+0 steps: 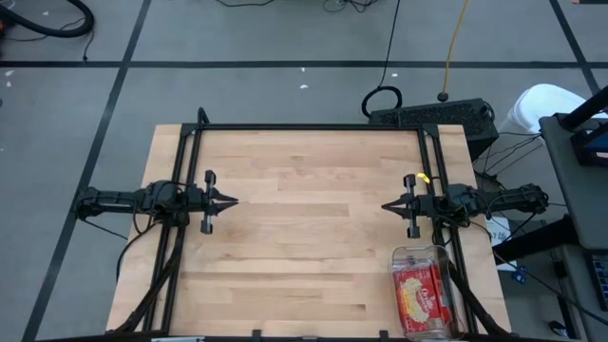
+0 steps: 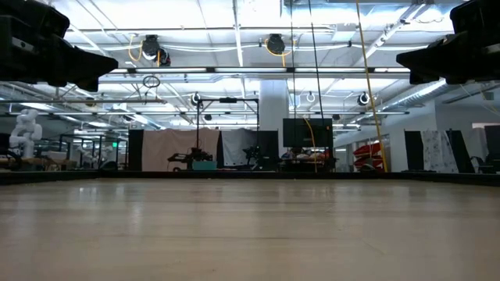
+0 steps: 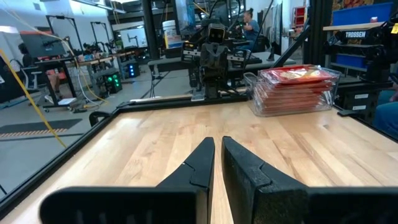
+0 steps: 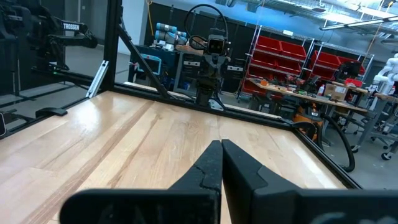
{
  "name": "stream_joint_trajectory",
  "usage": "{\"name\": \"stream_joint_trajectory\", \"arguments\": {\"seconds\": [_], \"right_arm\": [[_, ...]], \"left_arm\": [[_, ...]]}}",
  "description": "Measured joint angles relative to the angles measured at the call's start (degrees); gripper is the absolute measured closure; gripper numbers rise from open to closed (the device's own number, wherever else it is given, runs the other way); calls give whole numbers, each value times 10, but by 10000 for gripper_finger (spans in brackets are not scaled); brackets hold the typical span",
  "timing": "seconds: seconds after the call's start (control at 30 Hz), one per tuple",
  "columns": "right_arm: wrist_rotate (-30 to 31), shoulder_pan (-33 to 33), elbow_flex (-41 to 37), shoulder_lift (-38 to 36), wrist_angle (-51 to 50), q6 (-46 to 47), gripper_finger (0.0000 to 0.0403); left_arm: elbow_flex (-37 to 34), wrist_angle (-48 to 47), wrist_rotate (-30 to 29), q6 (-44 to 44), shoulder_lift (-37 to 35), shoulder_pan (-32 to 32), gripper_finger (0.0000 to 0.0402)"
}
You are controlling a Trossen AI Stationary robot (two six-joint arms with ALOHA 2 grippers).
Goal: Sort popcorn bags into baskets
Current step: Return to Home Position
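Since the left claw (image 1: 231, 200) and the right claw (image 1: 385, 205) each have their fingers pressed together on nothing, with tips facing one another across the middle of the table (image 1: 304, 256) and well apart, no grasp looks due. My judgement is that the arms need only settle where they hang.

From the right claw the clear bin (image 1: 419, 254) lies near, off to the side toward the table edge at the foot of the high view, just beside that arm's rail. From the left claw it lies well apart, diagonally across the boards, so the right arm is plainly the nearer. The bin's long axis runs crosswise to the line joining the two claws.

The popcorn bags (image 1: 423, 296) lie flat inside it in a stack, red with the popcorn picture upward, their long sides along the bin's. No loose bag shows on the boards.

How many bags make up the stack cannot be counted. The bin's far end sits almost at the high view's edge, and the right wrist view misses the bin. The low view shows only bare wood and the dark undersides of both arms, with neither bin nor bags.
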Motion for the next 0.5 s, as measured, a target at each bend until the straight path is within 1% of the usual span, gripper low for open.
{"name": "stream_joint_trajectory", "arguments": {"seconds": [0.5], "right_arm": [[0,0,0,0,0,0,403]], "left_arm": [[-1,20,-3,0,0,0,364]]}}
